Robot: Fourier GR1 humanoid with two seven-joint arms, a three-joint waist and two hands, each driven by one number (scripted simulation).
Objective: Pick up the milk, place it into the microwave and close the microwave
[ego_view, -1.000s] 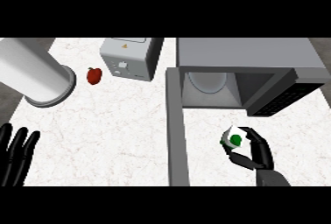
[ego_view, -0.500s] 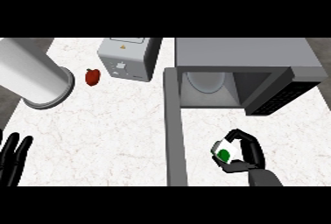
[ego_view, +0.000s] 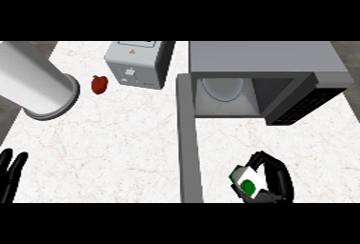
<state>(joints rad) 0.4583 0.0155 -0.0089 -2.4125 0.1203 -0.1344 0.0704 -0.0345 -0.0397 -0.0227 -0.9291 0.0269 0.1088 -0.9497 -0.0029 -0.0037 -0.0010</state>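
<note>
Head view: right robot hand curls around the milk, tilted, green-marked face upward.

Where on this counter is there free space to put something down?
Widest bare counter: below cylinder, red item and toaster, left of the microwave door. Smaller patch: between microwave and right hand holding milk. Back-left is crowded.

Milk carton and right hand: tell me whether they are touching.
Touching. The head view shows the right hand with its black fingers curled round the milk carton, so that only the carton's white and green face shows between them.
</note>
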